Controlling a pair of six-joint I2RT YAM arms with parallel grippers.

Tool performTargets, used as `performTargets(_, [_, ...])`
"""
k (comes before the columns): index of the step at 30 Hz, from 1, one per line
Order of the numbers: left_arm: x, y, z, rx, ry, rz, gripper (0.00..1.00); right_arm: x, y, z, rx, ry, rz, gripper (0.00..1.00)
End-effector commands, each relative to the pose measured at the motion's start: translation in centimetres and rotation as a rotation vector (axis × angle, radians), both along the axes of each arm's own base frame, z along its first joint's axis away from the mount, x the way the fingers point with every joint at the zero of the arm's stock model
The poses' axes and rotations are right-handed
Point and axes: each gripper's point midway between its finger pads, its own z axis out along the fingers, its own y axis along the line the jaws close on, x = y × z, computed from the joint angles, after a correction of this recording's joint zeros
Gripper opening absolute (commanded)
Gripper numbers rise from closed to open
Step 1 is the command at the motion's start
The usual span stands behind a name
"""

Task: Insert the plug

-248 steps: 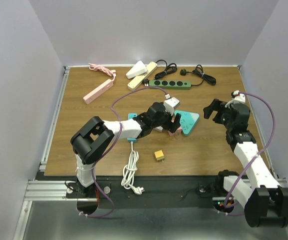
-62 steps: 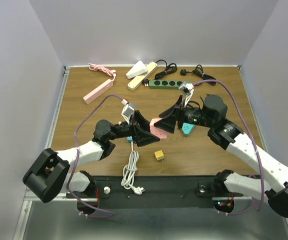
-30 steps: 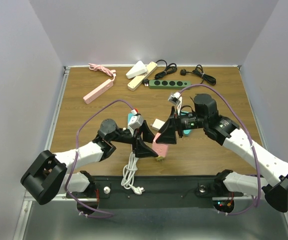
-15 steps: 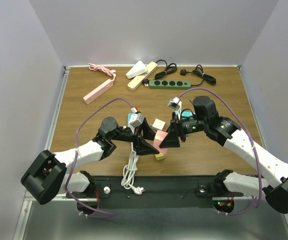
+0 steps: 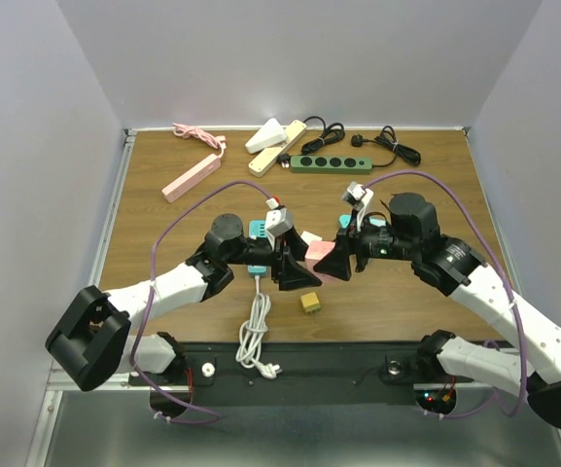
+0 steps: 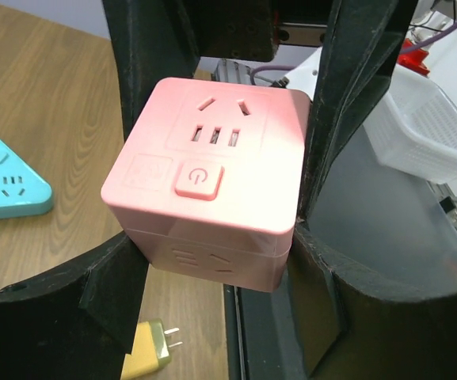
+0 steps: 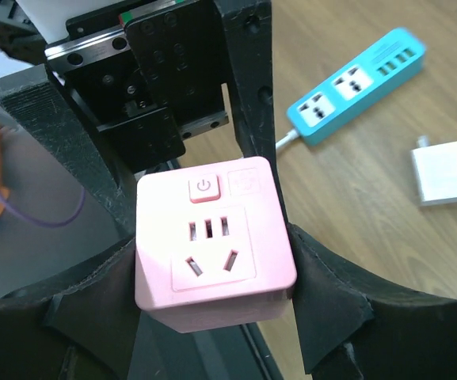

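A pink cube socket (image 5: 319, 254) with a power button and a three-pin outlet hangs above the table centre, gripped from both sides. My left gripper (image 5: 299, 271) is shut on its left side and my right gripper (image 5: 337, 262) on its right. In the left wrist view the cube (image 6: 212, 170) sits between my own lower fingers (image 6: 109, 293), with the other gripper's fingers above. In the right wrist view the cube (image 7: 212, 245) fills the jaws the same way. A yellow plug (image 5: 310, 303) lies on the table below the cube, its prongs showing in the left wrist view (image 6: 150, 350).
A teal power strip (image 5: 258, 232) with a coiled white cord (image 5: 254, 333) lies under the left arm. A white adapter (image 7: 448, 170) and a teal triangular socket (image 6: 6, 186) lie near. A pink strip (image 5: 192, 177), cream sockets (image 5: 275, 141) and a green strip (image 5: 331, 163) lie at the back.
Over the last seconds both grippers closed in on the pink cube. Since half a second ago the cube and both grippers shifted slightly right and away from the front edge.
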Motion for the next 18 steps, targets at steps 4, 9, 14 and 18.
performTargets(4, [4.6,0.4,-0.9,0.044,-0.044,0.172,0.69,3.7,-3.7,2.0,-0.017,-0.093,-0.31,0.0])
performTargets(9, [5.8,0.5,-1.3,0.054,-0.039,0.199,0.78,3.2,-3.9,2.1,-0.01,-0.094,-0.31,0.0])
performTargets(14, [6.8,0.4,-1.7,0.065,-0.028,0.226,0.88,3.3,-4.4,1.9,-0.01,-0.097,-0.337,0.0])
performTargets(18, [8.5,0.3,-2.3,0.08,-0.024,0.293,0.89,4.5,-5.9,1.6,-0.028,-0.099,-0.457,0.0])
